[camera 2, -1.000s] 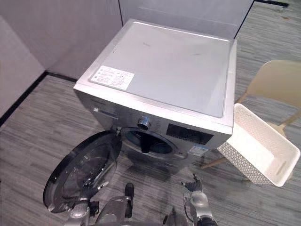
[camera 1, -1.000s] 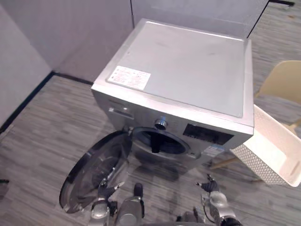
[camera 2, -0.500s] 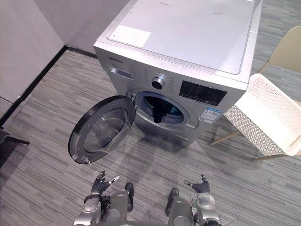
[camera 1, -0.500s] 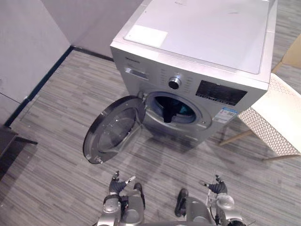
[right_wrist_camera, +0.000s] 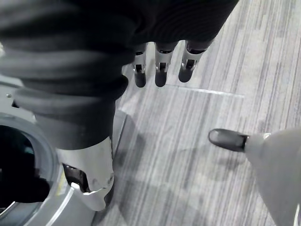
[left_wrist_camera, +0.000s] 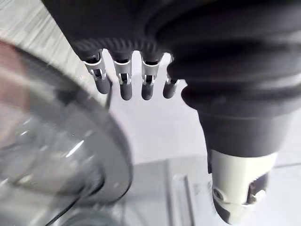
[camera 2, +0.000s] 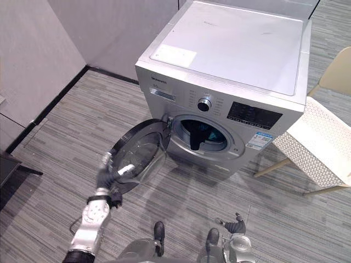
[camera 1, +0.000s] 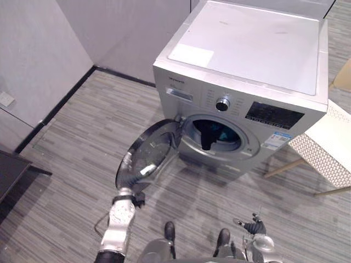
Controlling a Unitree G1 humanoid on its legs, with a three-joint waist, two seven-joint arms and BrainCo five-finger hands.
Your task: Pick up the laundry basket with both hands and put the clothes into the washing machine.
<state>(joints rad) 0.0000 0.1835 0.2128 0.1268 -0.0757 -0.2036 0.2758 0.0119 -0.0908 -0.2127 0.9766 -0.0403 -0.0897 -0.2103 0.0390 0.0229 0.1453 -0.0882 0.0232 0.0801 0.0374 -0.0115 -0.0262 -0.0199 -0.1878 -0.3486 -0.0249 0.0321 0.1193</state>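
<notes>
Grey plank floor (camera 1: 71, 164), pale walls (camera 1: 38, 49), washing machine (camera 1: 258, 49), left hand (camera 2: 105, 175) and right hand (camera 2: 237, 224) loosely spread.

1. The laundry basket (camera 2: 321, 148) is cut off by the right edge, so its far end goes unseen.
2. The chair (camera 2: 337, 76) shows as a corner at that same edge, and the basket hides its seat.
3. The washing machine (camera 2: 236, 60) loses at most the back left corner of its top at the upper edge.
4. In the drum (camera 1: 219, 134) a dark cloth (camera 1: 207, 138) hangs at the opening with a teal thing (camera 1: 226, 131) behind it. The rest is lost in the dark.
5. The door (camera 1: 147, 159) is a blur in the left wrist view. Whether the left hand (camera 2: 105, 176) touches its rim cannot be told.
6. The print on the control panel (camera 2: 254, 115) is too small to make out.
7. The right hand (camera 1: 255, 226) sits small at the bottom edge, its arm cut off.
</notes>
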